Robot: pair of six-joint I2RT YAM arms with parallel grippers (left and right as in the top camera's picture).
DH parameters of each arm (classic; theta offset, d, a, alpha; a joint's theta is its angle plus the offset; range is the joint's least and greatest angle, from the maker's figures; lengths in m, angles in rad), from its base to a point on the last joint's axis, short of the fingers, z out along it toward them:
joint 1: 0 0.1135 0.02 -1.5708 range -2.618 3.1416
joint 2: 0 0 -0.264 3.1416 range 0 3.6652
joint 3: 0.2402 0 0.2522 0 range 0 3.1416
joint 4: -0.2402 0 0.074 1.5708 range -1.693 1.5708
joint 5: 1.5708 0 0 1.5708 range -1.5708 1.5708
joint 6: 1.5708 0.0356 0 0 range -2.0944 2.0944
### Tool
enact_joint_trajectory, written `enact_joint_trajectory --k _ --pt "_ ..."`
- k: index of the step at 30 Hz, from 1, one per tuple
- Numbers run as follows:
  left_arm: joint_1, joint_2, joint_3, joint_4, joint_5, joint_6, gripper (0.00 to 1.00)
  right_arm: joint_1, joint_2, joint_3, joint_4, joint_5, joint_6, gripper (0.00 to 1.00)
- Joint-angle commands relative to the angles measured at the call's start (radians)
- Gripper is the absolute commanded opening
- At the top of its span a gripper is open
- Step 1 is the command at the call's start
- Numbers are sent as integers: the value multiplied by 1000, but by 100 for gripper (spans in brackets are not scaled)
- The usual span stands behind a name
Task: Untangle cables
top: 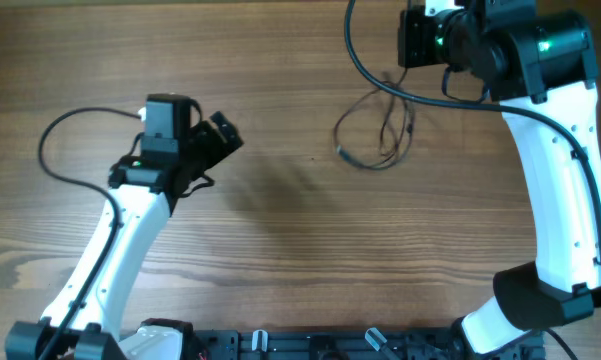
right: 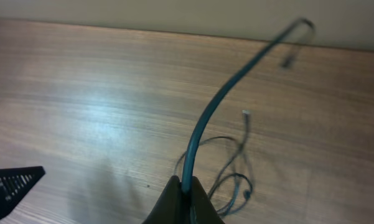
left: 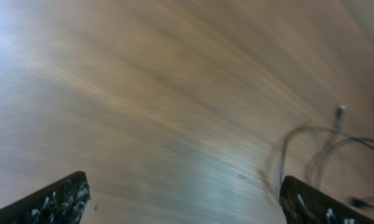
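Right gripper [right: 183,198] is pinching one cord [right: 224,93] of the cables [top: 383,130], jaws fully together on it. That cord is arching up and away from the fingertips, its plug end dangling free. The other loops are lying loose on the tabletop [top: 280,250] near the far edge, right of centre, just beside this gripper. Left gripper [top: 218,150] is hanging wide open and empty, well apart toward the left edge, facing the loops. With the right arm clearly nearer, I judge the coming pull should be drawing the held cord along its own line, away from the heap.
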Motion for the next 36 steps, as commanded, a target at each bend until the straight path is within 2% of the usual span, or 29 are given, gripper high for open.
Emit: enact_joint_trajectory --k 1,3,7,11,14,17,20,27,31,36 --pt "-56 66 3 135 265 177 100 5 13 -10 0 23 18 4" --pt "-67 124 3 244 440 246 100 5 13 -10 -1 19 18 4" --pt "-71 239 3 375 636 300 100 5 13 -10 1 -15 18 4" --pt "-117 371 3 536 892 426 100 5 13 -11 0 -49 18 4" --pt "-167 428 3 634 1012 484 100 5 13 -11 1 -73 19 4" --pt "-240 453 3 708 1028 515 100 6 13 -11 1 -121 19 4" --pt "-303 453 3 730 980 573 99 8 13 -11 0 -200 19 4" --pt "-444 454 3 768 445 687 99 12 13 -11 -15 -325 -7 4" --pt "-480 468 3 837 257 732 100 12 13 -11 -34 -360 -9 4" --pt "-475 541 6 920 246 765 100 12 13 -11 -52 -397 -35 4"
